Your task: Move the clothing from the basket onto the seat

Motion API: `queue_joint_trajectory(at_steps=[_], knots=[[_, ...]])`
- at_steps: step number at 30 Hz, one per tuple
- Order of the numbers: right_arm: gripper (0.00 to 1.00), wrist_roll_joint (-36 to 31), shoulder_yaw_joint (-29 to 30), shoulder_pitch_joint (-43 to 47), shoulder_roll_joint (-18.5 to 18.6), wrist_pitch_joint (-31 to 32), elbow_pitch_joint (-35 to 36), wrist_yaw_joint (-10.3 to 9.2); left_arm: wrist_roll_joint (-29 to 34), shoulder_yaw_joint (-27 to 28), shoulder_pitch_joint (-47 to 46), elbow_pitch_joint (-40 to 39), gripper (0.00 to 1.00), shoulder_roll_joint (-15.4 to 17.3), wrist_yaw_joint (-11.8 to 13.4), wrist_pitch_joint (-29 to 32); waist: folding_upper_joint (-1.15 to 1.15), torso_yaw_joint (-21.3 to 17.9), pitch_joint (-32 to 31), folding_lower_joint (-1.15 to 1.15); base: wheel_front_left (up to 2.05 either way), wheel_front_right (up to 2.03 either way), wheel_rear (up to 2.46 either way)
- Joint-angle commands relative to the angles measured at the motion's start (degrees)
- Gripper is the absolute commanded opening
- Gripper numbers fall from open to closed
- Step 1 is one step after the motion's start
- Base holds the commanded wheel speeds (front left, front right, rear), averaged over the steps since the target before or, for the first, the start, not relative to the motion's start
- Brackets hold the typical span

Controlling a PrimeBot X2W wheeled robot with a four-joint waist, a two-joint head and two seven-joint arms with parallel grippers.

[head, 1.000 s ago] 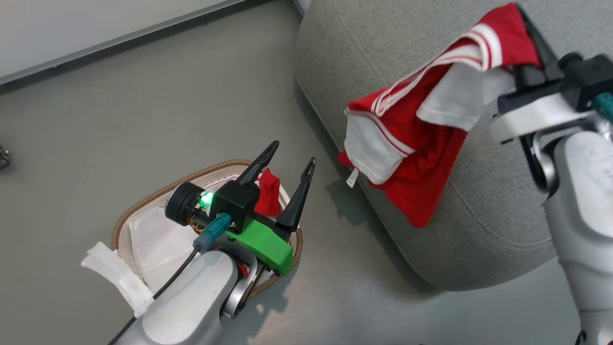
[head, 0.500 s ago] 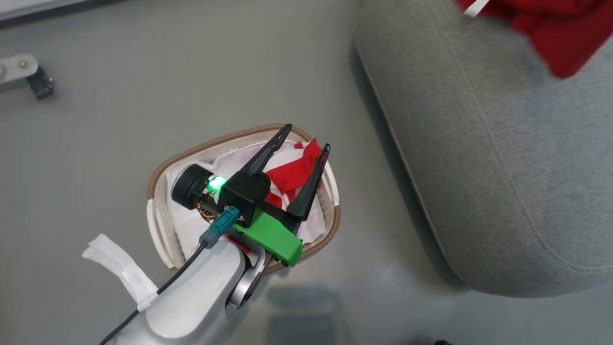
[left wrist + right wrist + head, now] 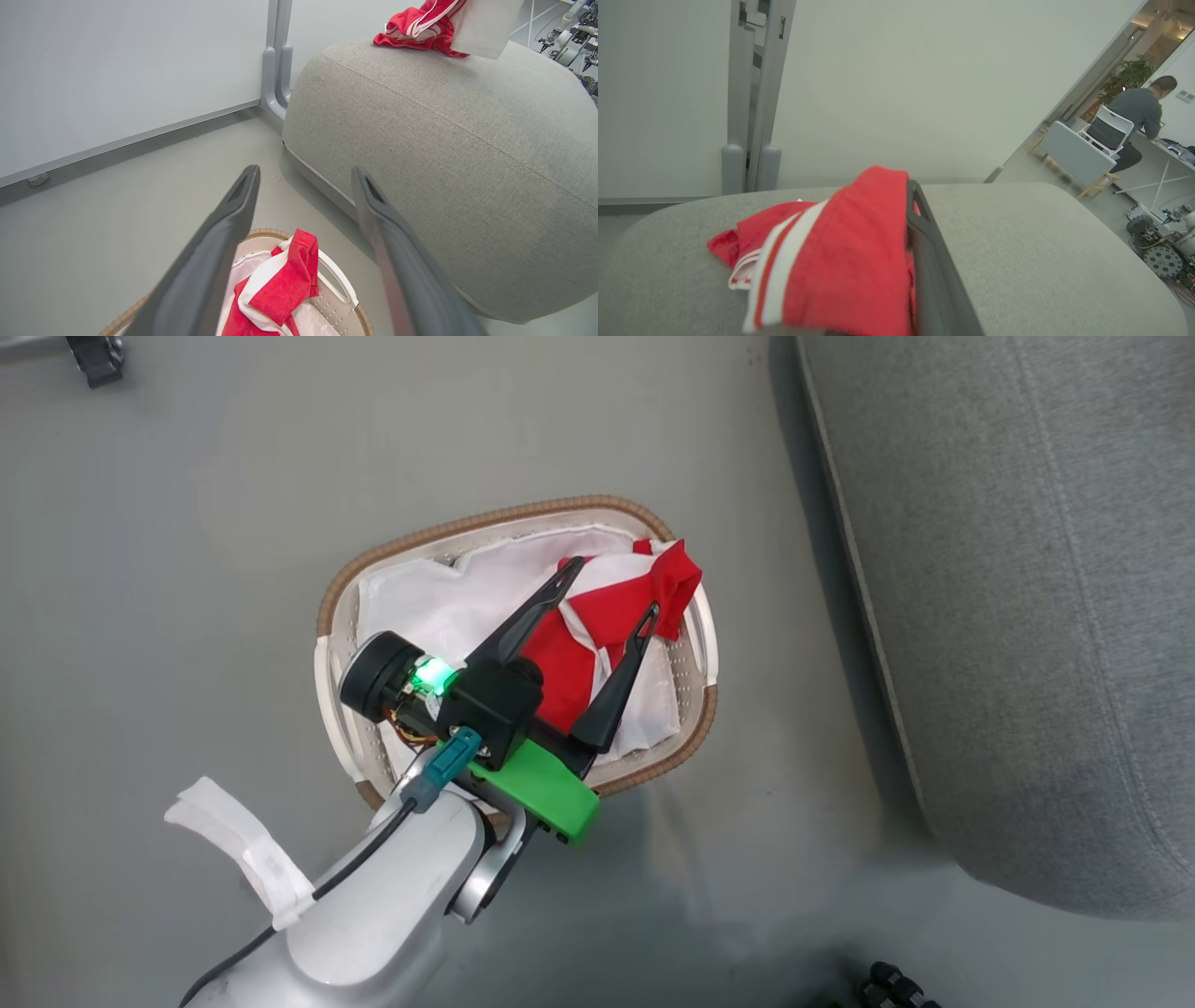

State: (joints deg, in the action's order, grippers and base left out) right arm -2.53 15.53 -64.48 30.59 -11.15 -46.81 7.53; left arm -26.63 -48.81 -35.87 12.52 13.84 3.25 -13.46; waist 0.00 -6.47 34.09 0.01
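From the head, shows the left pincer spread wide just above the basket, red-and-white clothing between and under its fingers, the seat off to its right. Along the left wrist, looks past those parted fingers onto that clothing below, seat ahead. At the right wrist, finds the right pincer clamped on a second garment above the seat.

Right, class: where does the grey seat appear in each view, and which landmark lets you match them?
Head view: the seat takes the right side, beside the basket.
Left wrist view: seat centre to right, beyond the basket.
Right wrist view: seat across the bottom, under a red garment.
Landmarks: the red garment atop the seat joins both wrist views; the basket joins head and left wrist.
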Motion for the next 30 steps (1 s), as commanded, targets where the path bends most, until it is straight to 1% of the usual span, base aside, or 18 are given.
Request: queue_joint_trajectory(at_steps=[1, 4, 6, 7, 8, 9, 10, 11, 14, 17, 19, 25, 30], knots=[[0.0, -0.76, 1.58, 1.45, -0.56, -0.84, -1.63, -0.08, 0.83, -0.18, -1.14, -0.21, 1.0, 0.35, 0.3, 0.03, 0.0, 1.11, 2.15, -0.01, 0.0, 0.0, 0.0], [0.0, -1.94, 5.18, 3.72, -3.34, -2.3, -5.14, -0.08, 1.03, -0.49, -1.16, -0.09, 1.0, 0.86, 0.35, 0.28, 0.0, 0.81, 2.99, -0.01, 0.0, 0.0, 0.0], [0.0, -2.83, 6.49, 4.65, -4.89, -3.16, -6.69, -0.08, 1.18, -0.46, -1.32, -0.06, 1.0, 1.27, 0.48, 0.36, 0.0, 0.41, 3.39, -0.01, 0.0, 0.0, 0.0], [0.07, -3.22, 7.07, 4.89, -5.39, -3.43, -6.97, -0.08, 1.04, -0.43, -1.32, -0.02, 1.0, 1.41, 0.5, 0.35, 0.0, 0.2, 3.42, -0.01, 0.0, 0.0, 0.0], [0.29, -3.82, 7.5, 5.29, -5.99, -3.72, -7.23, -0.08, 0.97, -0.4, -1.3, 0.01, 1.0, 1.46, 0.58, 0.37, 0.0, -0.06, 3.4, -0.01, 0.0, 0.0, 0.0], [0.42, -4.1, 7.88, 5.65, -6.68, -3.81, -7.4, -0.08, 0.92, -0.37, -1.31, 0.05, 1.0, 1.58, 0.66, 0.35, 0.0, -0.28, 3.31, -0.01, 0.0, 0.0, 0.0], [0.87, -4.17, 8.32, 6.05, -7.54, -3.98, -7.27, -0.08, 0.82, -0.37, -1.31, 0.09, 1.0, 1.71, 0.75, 0.38, 0.0, -0.53, 3.11, -0.01, 0.0, 0.0, 0.0], [1.0, -3.87, 8.72, 6.36, -8.29, -3.99, -6.92, -0.08, 0.75, -0.32, -1.33, 0.1, 1.0, 1.79, 0.74, 0.35, 0.0, -0.73, 2.9, -0.01, 0.0, 0.0, 0.0], [1.0, -2.28, 9.7, 8.5, -10.04, -4.08, -2.67, -0.08, 0.33, -0.06, -1.29, 0.1, 1.0, 1.67, 0.82, -0.03, 0.0, -1.11, 2.0, -0.01, 0.0, 0.0, 0.0], [1.0, -1.19, 8.82, 12.32, -11.37, -4.09, 1.48, -0.08, -0.18, 0.51, -0.36, 0.38, 1.0, 1.44, 0.95, -0.44, 0.0, -1.43, 0.67, -0.01, 0.0, 0.0, 0.0], [1.0, -0.47, 8.1, 14.44, -11.62, -4.1, 3.76, -0.08, -0.43, 0.85, 0.23, 0.7, 1.0, 1.36, 0.97, -0.75, 0.0, -1.53, -0.34, -0.01, 0.0, 0.0, 0.0], [1.0, 0.78, 4.87, 20.81, -12.33, -4.12, 8.04, -0.08, -1.11, 2.39, 1.79, 2.37, 1.0, 0.59, 1.29, -1.45, 0.0, -1.11, -4.98, -0.01, 0.0, 0.0, 0.0], [1.0, 2.52, 0.54, 24.5, -12.5, -4.12, 8.71, -0.08, -2.21, 4.4, 3.83, 4.0, 1.0, -0.53, 1.24, -1.72, 0.0, -0.02, -10.18, -0.01, 0.0, 0.0, 0.0]])
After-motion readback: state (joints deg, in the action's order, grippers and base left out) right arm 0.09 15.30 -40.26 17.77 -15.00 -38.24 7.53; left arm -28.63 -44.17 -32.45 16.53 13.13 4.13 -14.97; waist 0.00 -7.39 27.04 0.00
